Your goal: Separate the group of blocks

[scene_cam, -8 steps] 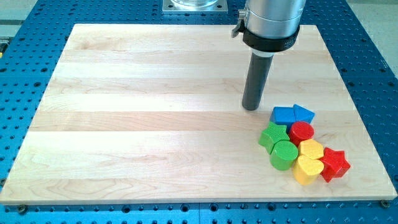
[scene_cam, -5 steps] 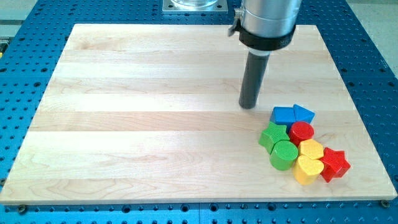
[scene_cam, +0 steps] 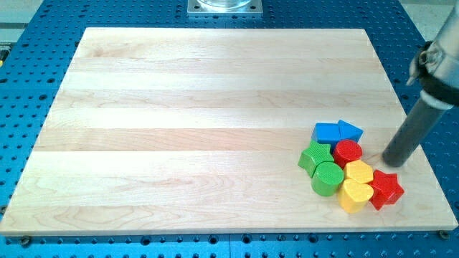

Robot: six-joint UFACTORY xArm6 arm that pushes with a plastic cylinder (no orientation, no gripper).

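Note:
Several blocks sit packed together near the board's lower right. A blue cube [scene_cam: 327, 132] and a blue triangular block [scene_cam: 350, 131] are at the group's top. Below them are a green star [scene_cam: 315, 157], a green cylinder [scene_cam: 328, 178], a red cylinder [scene_cam: 348, 152], a yellow hexagonal block, a yellow heart-shaped block [scene_cam: 358, 172] [scene_cam: 353, 196], and a red star [scene_cam: 386, 188]. My tip [scene_cam: 393, 163] is on the board just right of the group, right of the red cylinder and above the red star, apart from both.
The wooden board [scene_cam: 179, 129] lies on a blue perforated table [scene_cam: 29, 43]. A metal mount [scene_cam: 225, 7] is at the view's top centre. The board's right edge is close to my tip.
My tip has jumped from above-left of the blue blocks to the right side of the group, near the red star. The blocks have not moved.

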